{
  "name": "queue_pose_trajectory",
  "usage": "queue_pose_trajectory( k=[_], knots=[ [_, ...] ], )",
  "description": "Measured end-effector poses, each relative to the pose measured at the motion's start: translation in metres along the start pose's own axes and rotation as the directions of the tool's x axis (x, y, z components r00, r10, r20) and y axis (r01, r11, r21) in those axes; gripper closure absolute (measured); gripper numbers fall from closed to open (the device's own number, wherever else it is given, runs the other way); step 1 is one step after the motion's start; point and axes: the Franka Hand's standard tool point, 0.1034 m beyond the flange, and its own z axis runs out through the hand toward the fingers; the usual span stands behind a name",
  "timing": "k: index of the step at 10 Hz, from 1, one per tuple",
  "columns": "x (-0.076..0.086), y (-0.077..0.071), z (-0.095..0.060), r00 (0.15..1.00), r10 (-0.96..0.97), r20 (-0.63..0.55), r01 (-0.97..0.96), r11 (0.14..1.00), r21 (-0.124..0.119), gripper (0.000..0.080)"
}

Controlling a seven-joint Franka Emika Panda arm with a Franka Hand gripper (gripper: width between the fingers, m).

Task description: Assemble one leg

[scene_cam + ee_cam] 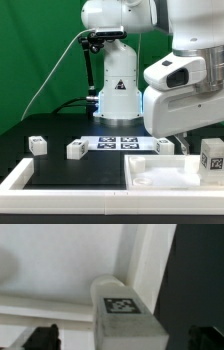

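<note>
In the wrist view a leg (125, 314), a white post with a black-and-white tag, lies between my gripper's (125, 336) two dark fingertips (45, 336). The jaws stand wide apart, with a gap on each side of the leg, so the gripper is open. The leg's far end sits in a corner of the white tabletop (60, 263), against its raised rim. In the exterior view the tagged leg (211, 157) is at the far right by the tabletop (150, 180), below the arm's white hand (185, 90). The fingers are mostly hidden there.
Three more legs stand on the black table in the exterior view: one on the left (37, 145), one beside it (76, 149), and one by the tabletop's back edge (163, 146). The marker board (120, 142) lies behind them. A white rail (20, 180) runs along the front left.
</note>
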Motion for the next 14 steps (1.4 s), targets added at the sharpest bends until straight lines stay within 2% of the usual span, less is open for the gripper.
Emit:
queue_pose_trajectory(
  k=[2,6,7,8,9,10,14],
  knots=[
    [0.0089,-0.0081,0.0006,0.998,0.036,-0.055,-0.038,0.999,-0.023,0.015],
    [0.009,-0.0042,0.0032,0.998,-0.011,-0.064,0.009,0.999,-0.034,0.015],
    [0.009,-0.0041,0.0031,0.998,-0.011,-0.064,0.008,0.999,-0.034,0.0276],
    [0.009,-0.004,0.0031,0.998,-0.011,-0.064,0.008,0.999,-0.034,0.0436],
    [0.0091,-0.0029,0.0029,0.998,-0.01,-0.065,0.007,0.999,-0.035,0.0436],
    [0.0092,-0.0015,0.0025,0.998,-0.008,-0.065,0.005,0.999,-0.035,0.0496],
    [0.0093,-0.0003,0.0022,0.997,0.032,-0.067,-0.035,0.999,-0.033,0.0496]
  ],
)
